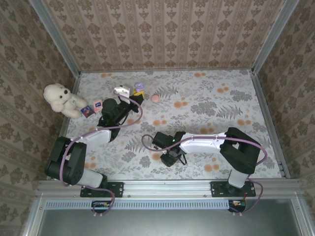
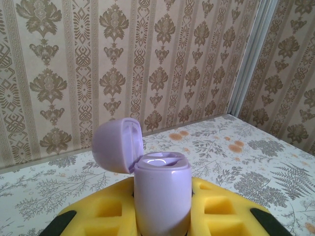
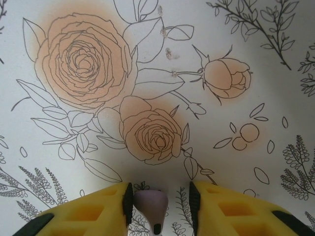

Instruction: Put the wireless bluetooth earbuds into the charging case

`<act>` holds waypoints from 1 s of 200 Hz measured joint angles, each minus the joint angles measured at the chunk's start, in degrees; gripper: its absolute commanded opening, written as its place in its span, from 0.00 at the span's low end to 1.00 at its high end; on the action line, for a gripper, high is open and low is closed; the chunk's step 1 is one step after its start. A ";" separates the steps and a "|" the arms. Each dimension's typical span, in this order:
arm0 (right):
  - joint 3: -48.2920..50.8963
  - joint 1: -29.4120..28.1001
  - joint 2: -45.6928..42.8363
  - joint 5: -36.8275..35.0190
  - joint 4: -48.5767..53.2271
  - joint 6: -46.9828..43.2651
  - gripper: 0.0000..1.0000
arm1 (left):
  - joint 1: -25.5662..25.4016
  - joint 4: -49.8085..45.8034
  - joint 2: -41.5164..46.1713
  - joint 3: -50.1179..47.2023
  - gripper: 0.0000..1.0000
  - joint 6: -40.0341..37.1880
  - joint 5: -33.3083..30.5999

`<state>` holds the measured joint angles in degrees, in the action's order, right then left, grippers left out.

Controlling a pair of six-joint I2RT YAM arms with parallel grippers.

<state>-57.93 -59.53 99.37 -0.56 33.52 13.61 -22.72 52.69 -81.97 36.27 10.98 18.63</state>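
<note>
While left gripper (image 2: 162,219) clamps open-lidded charging case (image 2: 162,184) | right gripper (image 3: 160,202) part-open around earbud (image 3: 150,201)

lilac charging case (image 2: 162,191) upright, clamped between yellow fingers (image 2: 110,214) of left tool (image 2: 162,223), lid (image 2: 117,145) open, tilted left

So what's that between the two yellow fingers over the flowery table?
A lilac earbud, between the right gripper's yellow fingers, with a gap showing on its right side. The right wrist view shows it.
</note>
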 measured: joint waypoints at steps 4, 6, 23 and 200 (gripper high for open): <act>0.00 0.00 0.00 0.00 0.02 0.00 0.34 | 0.00 0.00 0.00 0.00 0.00 0.00 0.00; 0.00 -0.02 0.00 0.00 0.02 -0.02 0.34 | 0.00 0.02 0.00 0.00 0.00 0.00 0.00; 0.00 -0.11 0.00 -0.07 0.11 0.11 0.28 | 0.00 0.02 0.00 0.00 0.00 0.02 0.09; -1.95 8.37 -8.33 -3.91 -0.72 0.04 0.19 | -0.81 1.14 0.28 -1.25 0.00 1.03 3.41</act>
<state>-59.88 -51.16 91.05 -4.47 32.80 13.65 -23.53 53.82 -81.69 35.03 12.01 22.04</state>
